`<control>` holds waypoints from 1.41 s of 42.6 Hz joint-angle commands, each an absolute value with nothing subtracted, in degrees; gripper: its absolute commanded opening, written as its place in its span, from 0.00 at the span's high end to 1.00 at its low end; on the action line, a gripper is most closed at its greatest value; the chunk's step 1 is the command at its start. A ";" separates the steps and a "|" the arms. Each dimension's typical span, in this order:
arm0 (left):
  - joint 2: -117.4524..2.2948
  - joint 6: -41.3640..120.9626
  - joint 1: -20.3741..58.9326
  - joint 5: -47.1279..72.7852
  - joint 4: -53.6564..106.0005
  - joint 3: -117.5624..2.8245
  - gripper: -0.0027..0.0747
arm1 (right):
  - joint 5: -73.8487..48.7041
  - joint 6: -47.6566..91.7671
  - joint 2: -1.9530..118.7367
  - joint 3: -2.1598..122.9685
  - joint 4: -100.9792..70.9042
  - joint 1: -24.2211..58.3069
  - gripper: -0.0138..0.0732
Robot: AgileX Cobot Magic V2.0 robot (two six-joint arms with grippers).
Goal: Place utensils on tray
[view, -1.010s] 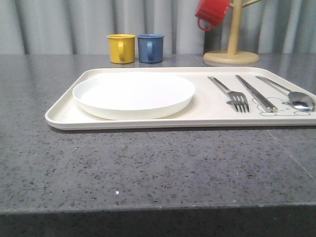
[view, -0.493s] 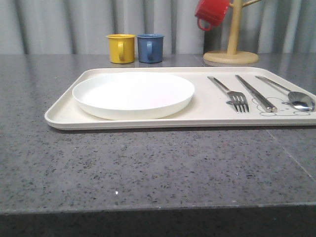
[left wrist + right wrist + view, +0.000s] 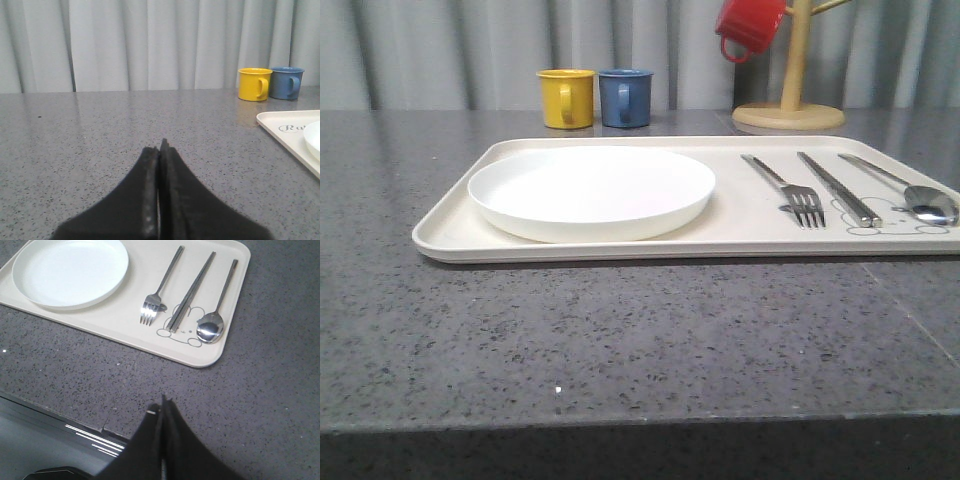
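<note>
plate (image 3: 591, 192), fork (image 3: 788, 190), chopsticks (image 3: 839, 188), spoon (image 3: 908, 190) on tray (image 3: 455, 225)

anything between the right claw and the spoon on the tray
Nothing visible. The right claw, shut, hangs over bare counter short of the tray; only the low rim lies between it and the spoon.

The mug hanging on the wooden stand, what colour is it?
Red. The mug hangs from the wooden stand, clearest in the front view.

staged lab kitchen; grey speckled countertop (image 3: 620, 340); pleated curtain (image 3: 470, 50); mug tree (image 3: 790, 100)
</note>
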State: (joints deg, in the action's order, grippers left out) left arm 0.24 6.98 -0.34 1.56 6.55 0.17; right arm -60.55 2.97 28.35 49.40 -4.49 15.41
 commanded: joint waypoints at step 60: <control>1.43 6.62 -0.28 -3.16 7.16 0.82 0.99 | 2.13 3.10 0.33 1.04 -2.28 5.07 0.92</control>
